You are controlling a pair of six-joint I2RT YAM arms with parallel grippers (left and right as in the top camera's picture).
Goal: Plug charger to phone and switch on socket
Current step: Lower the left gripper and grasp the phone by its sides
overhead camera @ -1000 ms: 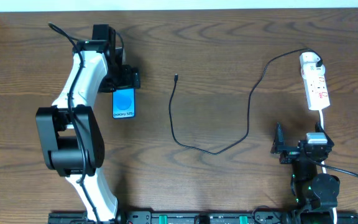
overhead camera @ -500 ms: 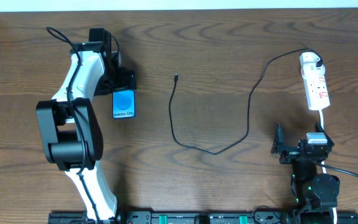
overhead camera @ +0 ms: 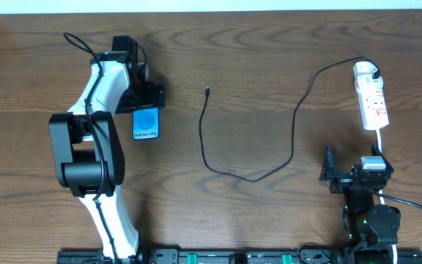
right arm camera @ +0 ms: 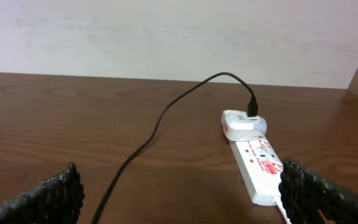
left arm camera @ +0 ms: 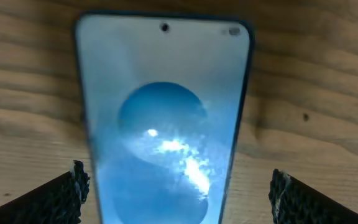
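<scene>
Dark wood desk (overhead camera: 269, 44), pale wall along far edge. Phone (overhead camera: 146, 122) flat, screen up, toward 9 o'clock overhead. Its 12 o'clock end sits under left jaws, spread wide and straddling phone width in wrist view, contact unclear. Charger (overhead camera: 293, 139) looping mid-desk, connector (overhead camera: 207, 91) loose near 12 o'clock, white plug (overhead camera: 365, 71) seated in socket (overhead camera: 372, 103) at 2 o'clock. Right jaws wide, empty, at 4 o'clock, apart from socket.
</scene>
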